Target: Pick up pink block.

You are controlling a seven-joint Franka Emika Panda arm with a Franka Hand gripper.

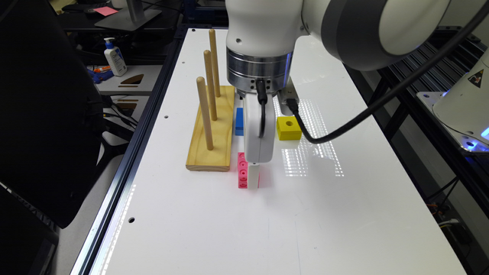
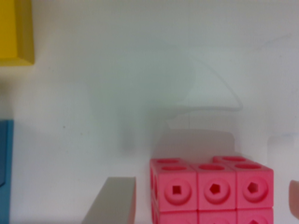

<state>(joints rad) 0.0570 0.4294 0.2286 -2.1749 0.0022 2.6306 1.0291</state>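
Note:
The pink block [image 1: 242, 170] lies on the white table [image 1: 267, 229], just past the near end of the wooden peg board. It is built of joined cubes with round holes. My gripper [image 1: 253, 176] is lowered onto it, its white body right above the block. In the wrist view the pink block [image 2: 212, 191] sits between the two fingers of my gripper [image 2: 203, 200]. One grey finger [image 2: 114, 200] stands a small gap away from the block's side, and the tip of the other shows at the picture's edge. The gripper is open and straddles the block.
A wooden base with three upright pegs [image 1: 212, 126] stands close to the block, on the exterior view's left. A blue block [image 1: 239, 121] lies beside that base, and a yellow cube with a hole [image 1: 289, 128] sits behind the gripper on the exterior view's right. Open table surface lies nearer the camera.

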